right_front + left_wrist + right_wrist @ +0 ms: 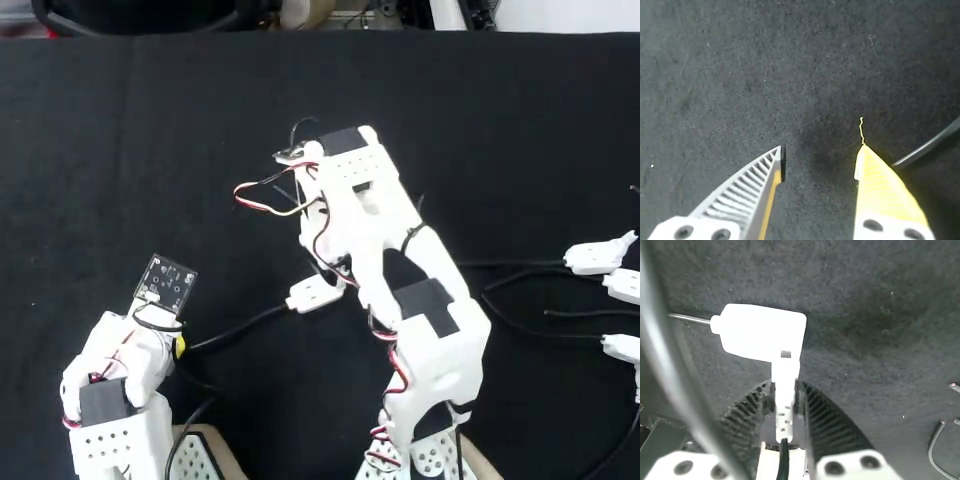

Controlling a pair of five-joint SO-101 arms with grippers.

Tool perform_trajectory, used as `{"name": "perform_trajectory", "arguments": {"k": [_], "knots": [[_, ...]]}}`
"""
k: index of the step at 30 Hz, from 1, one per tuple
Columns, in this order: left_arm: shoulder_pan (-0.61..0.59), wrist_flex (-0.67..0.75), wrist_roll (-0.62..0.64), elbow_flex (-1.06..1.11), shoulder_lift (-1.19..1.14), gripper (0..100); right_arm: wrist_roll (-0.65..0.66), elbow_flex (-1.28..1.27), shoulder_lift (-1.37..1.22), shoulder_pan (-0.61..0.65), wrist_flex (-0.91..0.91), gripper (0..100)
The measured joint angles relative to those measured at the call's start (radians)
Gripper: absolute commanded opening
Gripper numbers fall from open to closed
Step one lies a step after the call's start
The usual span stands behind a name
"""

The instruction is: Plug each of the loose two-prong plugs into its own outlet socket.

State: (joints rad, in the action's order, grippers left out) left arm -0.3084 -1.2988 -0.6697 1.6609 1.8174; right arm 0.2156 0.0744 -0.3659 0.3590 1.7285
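1. Straight ahead of the right gripper, touching the front end of what it holds, lies the white outlet socket; no gap btw the two is visible.
2. Right gripper is closed narrow on a slim white plug, w/ its black cord leaving backward toward the wrist.
3. Long axis of the plug runs along the fingers, i.e. it points forward. The socket body lies crosswise to it, w/ its own thin cord going out to one side. As I judge, the coming move is a push straight forward along the plug axis, w/o any turn.
4. Left gripper stands partly open over bare black cloth and holds nothing; a black cable passes beside its yellow finger. Right arm is clearly the nearer one to this pair.
5. More white connectors w/ cords lie well apart, far off to the right gripper's right side.
6. Hard to make out: the prongs are hidden, so I cannot tell if they sit inside the slots or just rest against the socket face. From the high view the right arm covers its own gripper, and plug and socket read as one white piece. The far connectors are partly cut off, so I cannot say whether they are plugs or sockets.
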Motion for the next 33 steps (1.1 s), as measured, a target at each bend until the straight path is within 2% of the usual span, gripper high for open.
{"name": "perform_trajectory", "arguments": {"k": [7,13,23,28,33], "knots": [[0.0,0.0,0.0,0.0,0.0,24,0.0,0.0,-0.003,0.0,0.0,1.2],[-0.032,0.0,0.0,0.0,0.0,24,0.0,0.014,-0.124,-0.002,0.0,1.2],[-0.032,0.0,0.0,0.0,0.0,24,-0.009,0.072,-0.181,0.068,0.002,1.2],[-0.032,0.0,0.0,0.0,0.0,24,0.021,0.08,-0.196,0.014,0.002,1.2],[-0.032,0.0,0.0,0.0,0.0,24,0.13,0.075,-0.204,-0.086,0.002,1.2]]}}
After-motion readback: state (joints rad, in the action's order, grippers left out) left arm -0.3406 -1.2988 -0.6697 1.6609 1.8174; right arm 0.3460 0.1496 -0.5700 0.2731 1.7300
